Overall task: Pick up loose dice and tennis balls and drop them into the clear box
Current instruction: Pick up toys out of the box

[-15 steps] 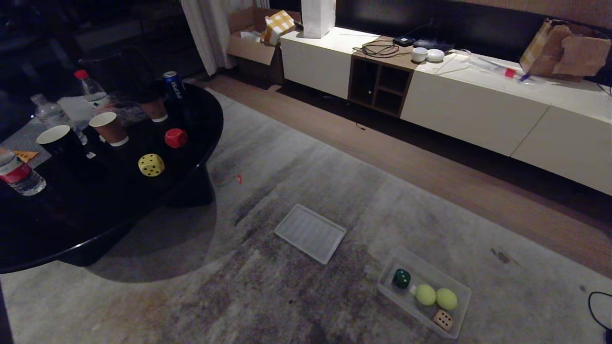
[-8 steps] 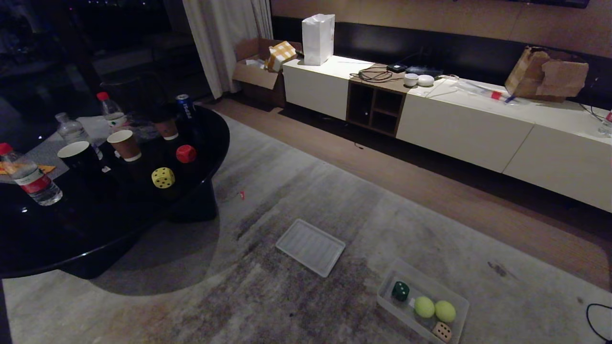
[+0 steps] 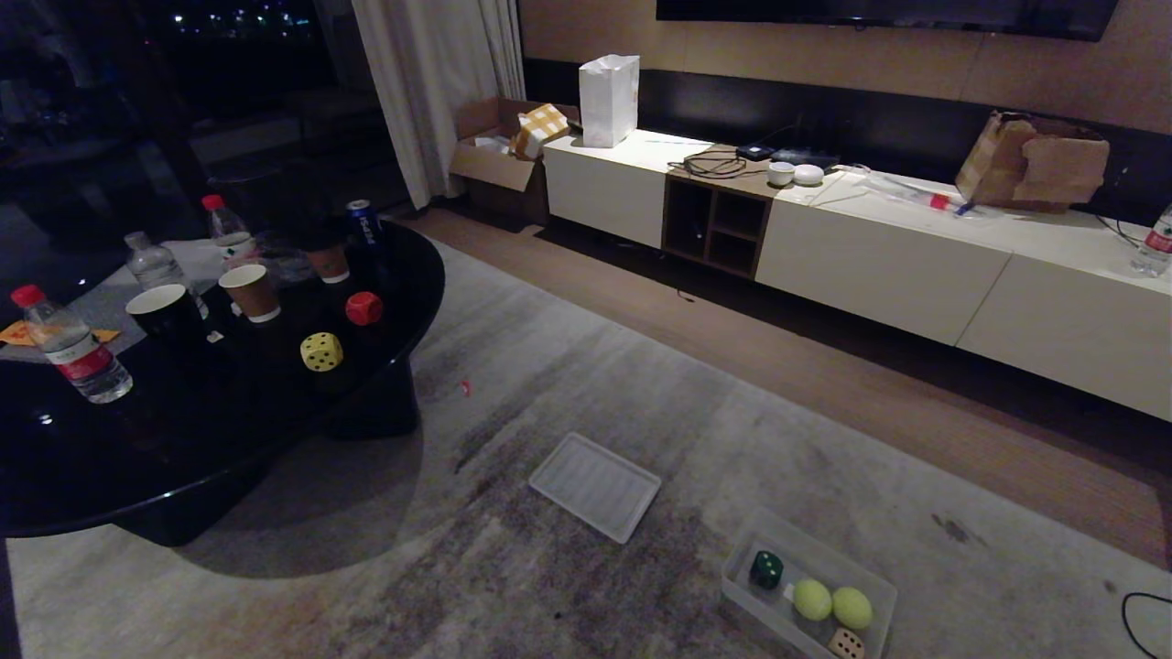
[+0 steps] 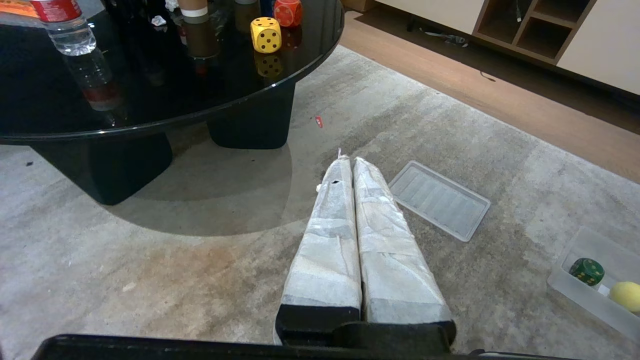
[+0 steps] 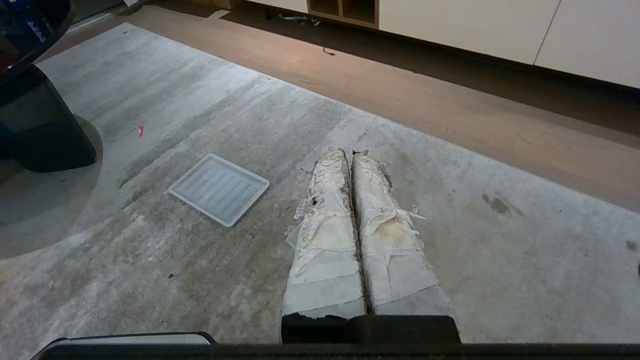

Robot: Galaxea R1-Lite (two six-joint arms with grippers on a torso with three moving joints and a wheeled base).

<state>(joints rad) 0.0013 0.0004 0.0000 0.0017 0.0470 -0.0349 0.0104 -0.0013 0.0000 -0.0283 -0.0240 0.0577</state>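
The jaws of the left gripper (image 4: 349, 161) and the right gripper (image 5: 350, 152) are pressed shut on nothing above the rug (image 3: 568, 366), outside the head view. The clear box (image 3: 879, 586) is cut off by the frame edge; in it a green die (image 3: 765, 569), two tennis balls (image 3: 831, 603) and a half-seen tan die (image 3: 846, 645) are seen. Well apart from both grippers, a yellow die (image 3: 321, 351) and a red die (image 3: 363, 307) are set on the black table (image 3: 183, 439).

My left pincer (image 4: 348, 161) and right pincer (image 5: 350, 154) each have two long fingers wrapped in white, frayed tape on black bases.
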